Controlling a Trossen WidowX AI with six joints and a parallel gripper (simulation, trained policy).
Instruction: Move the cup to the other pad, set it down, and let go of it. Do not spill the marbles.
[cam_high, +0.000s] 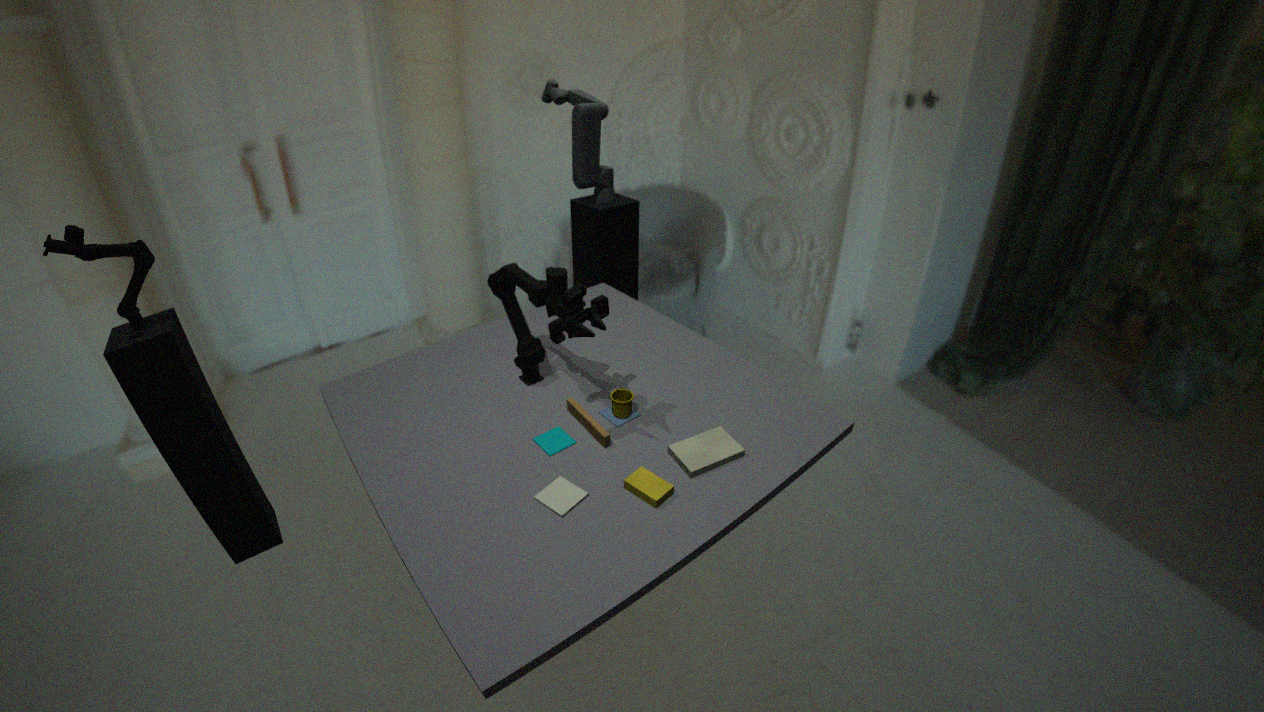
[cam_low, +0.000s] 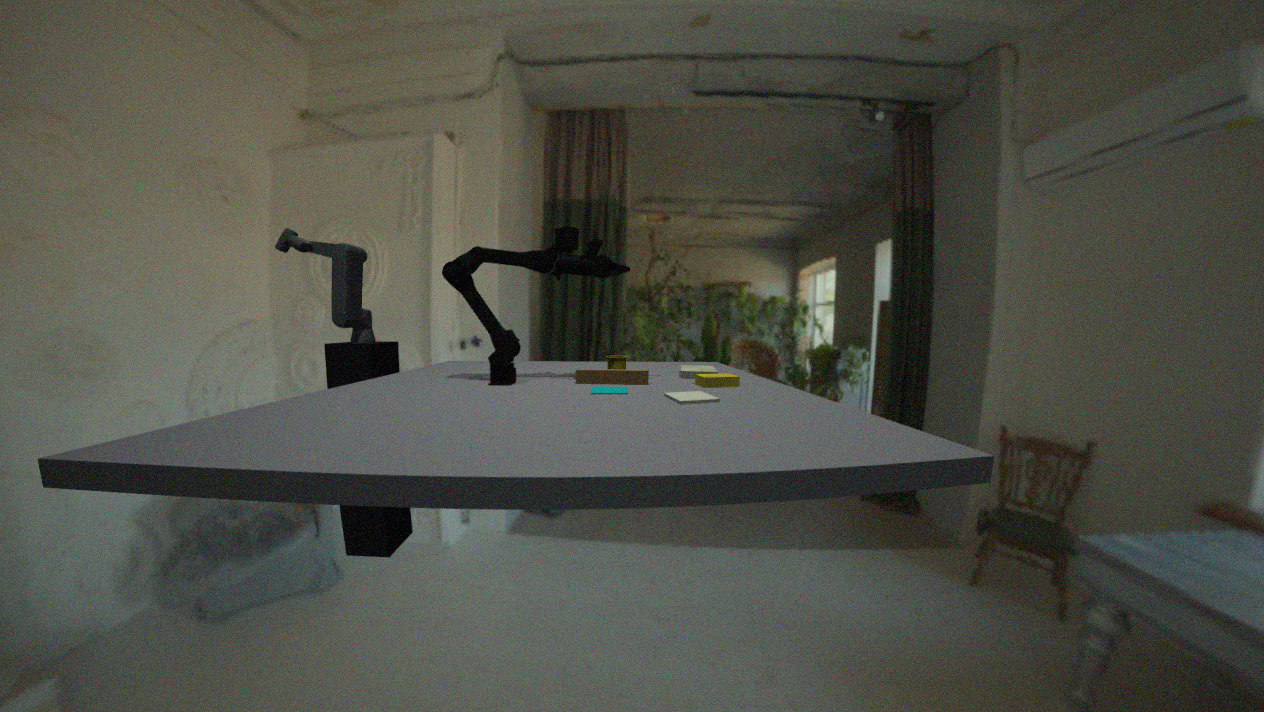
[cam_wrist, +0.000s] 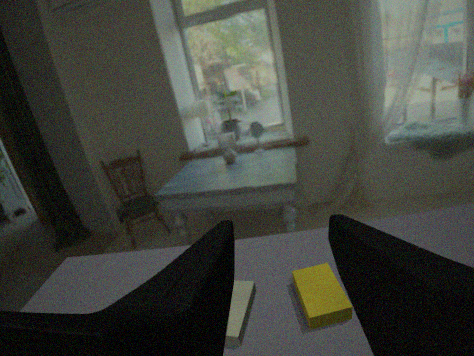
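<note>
A yellow cup (cam_high: 621, 405) (cam_low: 616, 362) is seen standing upright on a thin blue pad (cam_high: 620, 421). The pad is set flat on the big grey table (cam_high: 459, 548) (cam_low: 530, 442) (cam_wrist: 272, 260). The marbles cannot be made out, so it cannot be told how the inside of the cup looks.

The other pad, a flat teal one (cam_high: 554, 441) (cam_low: 609, 390), is not being touched by the cup. Between the two pads, a long wooden bar (cam_high: 588, 422) (cam_low: 612, 376) is set like a little wall.

The cup is not being held. The gripper (cam_high: 599, 331) (cam_low: 628, 267) (cam_wrist: 281, 229) is held up high above the table by the black arm (cam_high: 513, 309) (cam_low: 477, 296), well apart from the cup. Its two fingers are parted, but not all the way, and nothing is pinched between them.

In the wrist view, a yellow block (cam_high: 648, 486) (cam_low: 716, 380) (cam_wrist: 322, 295) is seen lying on the table past the fingers. Part of a thick cream block (cam_high: 705, 451) (cam_low: 698, 371) (cam_wrist: 241, 310) is seen too, and the rest is hidden by a finger. In the top view, a thin cream square (cam_high: 561, 496) (cam_low: 691, 398) is seen lying flat near the teal pad, apart from the yellow block.
</note>
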